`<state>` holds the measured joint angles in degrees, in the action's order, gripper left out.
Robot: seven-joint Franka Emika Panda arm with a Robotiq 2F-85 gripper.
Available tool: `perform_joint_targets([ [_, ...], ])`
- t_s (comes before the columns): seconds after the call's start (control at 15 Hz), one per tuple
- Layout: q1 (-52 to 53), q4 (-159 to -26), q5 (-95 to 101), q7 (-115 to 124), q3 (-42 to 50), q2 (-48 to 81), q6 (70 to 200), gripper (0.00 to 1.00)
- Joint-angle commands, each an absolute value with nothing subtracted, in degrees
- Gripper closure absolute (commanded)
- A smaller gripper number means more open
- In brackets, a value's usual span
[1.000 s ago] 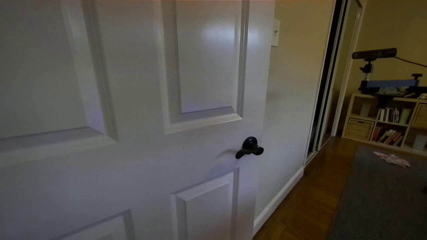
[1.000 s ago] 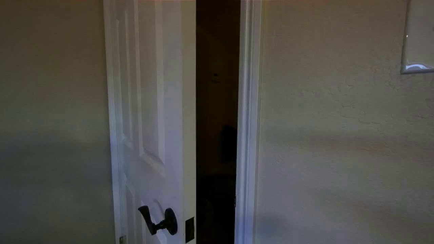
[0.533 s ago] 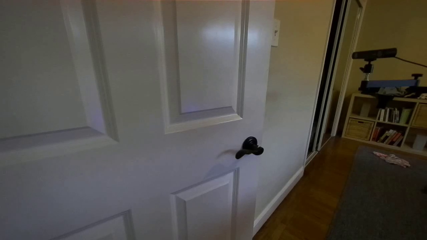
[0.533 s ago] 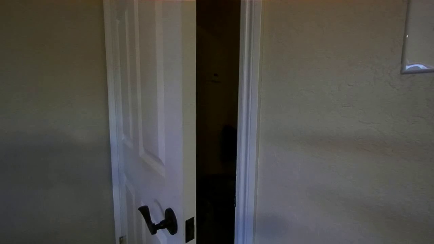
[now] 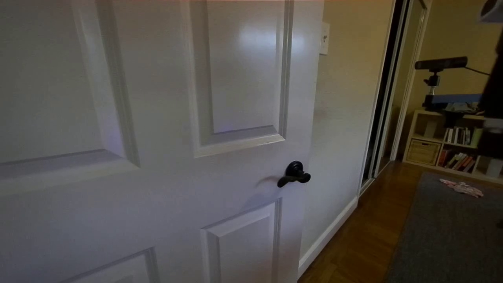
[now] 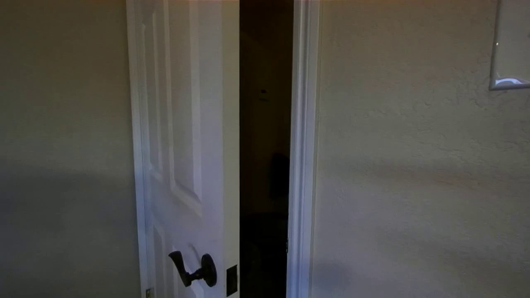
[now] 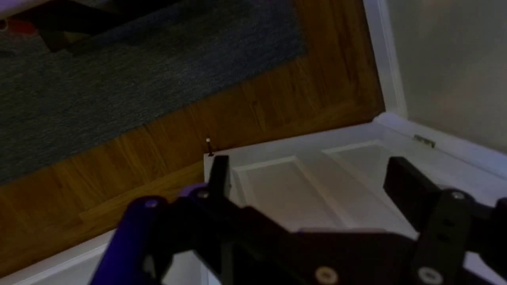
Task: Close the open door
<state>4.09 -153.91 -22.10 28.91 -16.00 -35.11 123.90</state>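
Observation:
The white panelled door fills much of an exterior view. In an exterior view the door stands ajar, with a dark gap between its edge and the white frame. Its black lever handle shows in both exterior views. In the wrist view my gripper is open, its black fingers wide apart with nothing between them. The lower part of the door lies beyond the fingers; I see no contact. The handle does not show in the wrist view.
A dark part of my arm shows at the right edge of an exterior view. A grey rug lies on the wood floor. A shelf with books stands far back. In the wrist view a small doorstop shows at the door's lower corner.
Part of my arm has come into an exterior view at its right edge, in front of the shelf. The door and its handle have not moved.

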Motion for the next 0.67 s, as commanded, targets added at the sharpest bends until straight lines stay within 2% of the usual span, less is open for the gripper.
perform_joint_targets([
  [0.0,0.37,-152.01,-19.82,36.99,-17.60,-27.19,135.17,0.00],
  [0.27,-1.34,-149.71,-16.25,46.33,-17.26,-20.19,146.10,0.00],
  [0.33,1.48,-151.70,-17.13,42.09,-14.80,-23.05,143.31,0.00],
  [0.6,1.75,-151.05,-16.67,42.40,-14.39,-21.53,143.84,0.00],
])
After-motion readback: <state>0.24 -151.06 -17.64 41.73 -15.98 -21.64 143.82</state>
